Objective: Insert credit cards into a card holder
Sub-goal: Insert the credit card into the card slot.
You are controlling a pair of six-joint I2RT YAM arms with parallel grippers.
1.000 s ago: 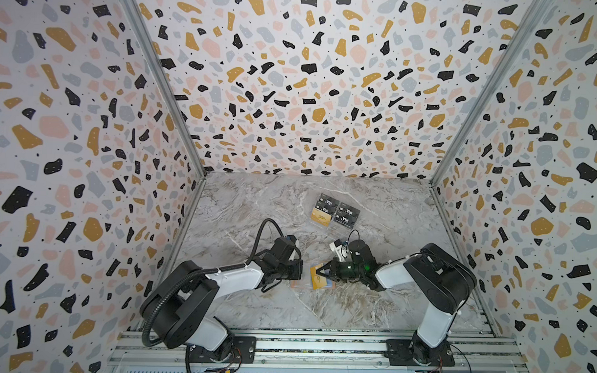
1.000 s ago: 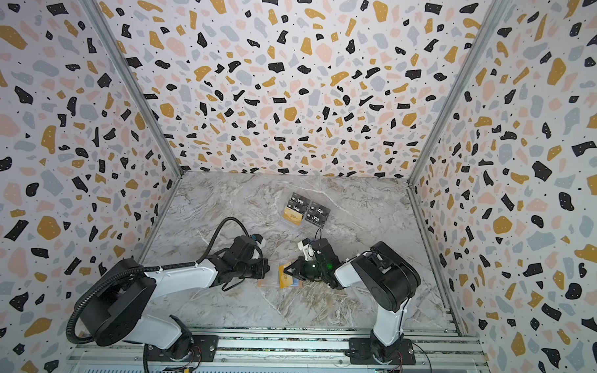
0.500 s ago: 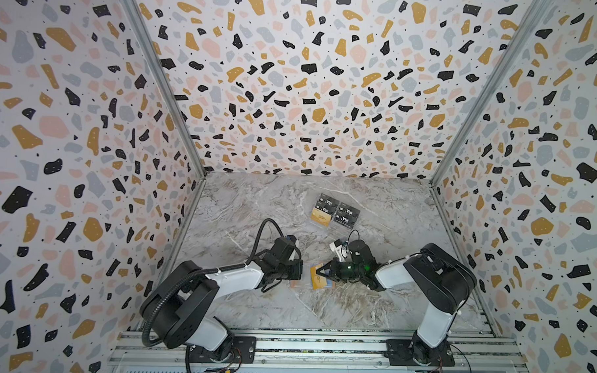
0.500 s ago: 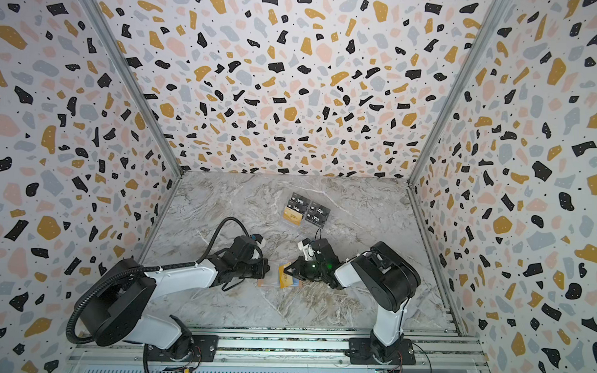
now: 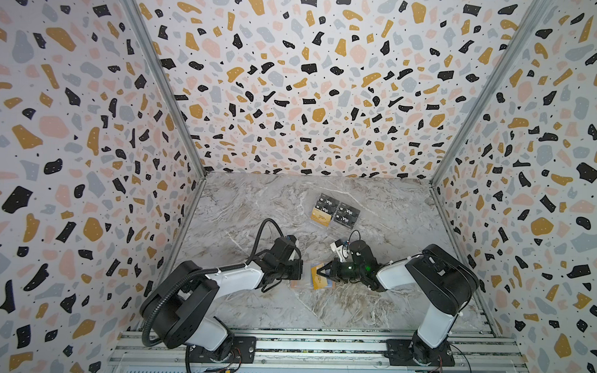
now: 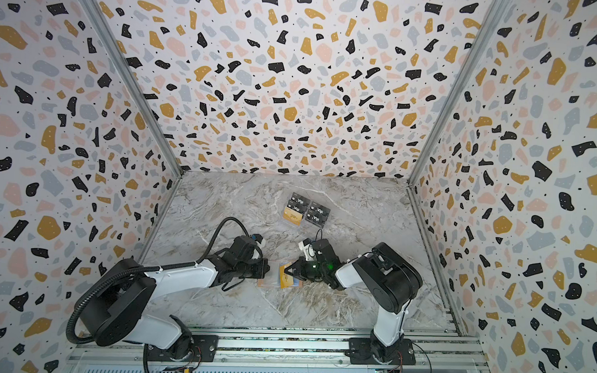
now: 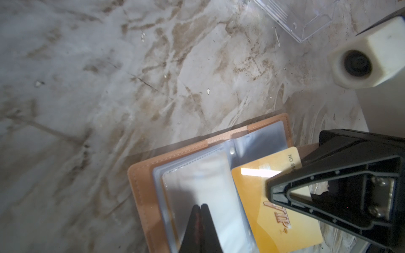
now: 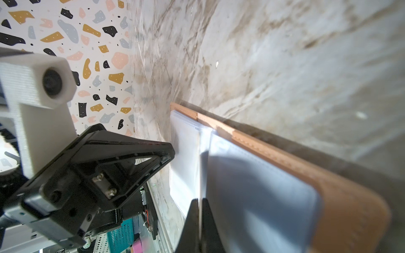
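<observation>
Gold card tilted over the open tan wallet on the marble table, between both arms.
The right gripper pinched the card's edge, aiming it at the sleeves; the left gripper, jaws pressed together, seemingly pinned them flat.

A marble-patterned tabletop is seen in both top views, enclosed on three sides by terrazzo-print walls that are joined at the rear corners by metal posts. A clear acrylic stand is set toward the back of the tabletop, and black cards marked "Vip" are held in its tiers. One transparent corner of the stand is caught in the left wrist view. Aluminium rails are laid along the front edge. A teal perforated crate is glimpsed beyond the rails in the right wrist view.
</observation>
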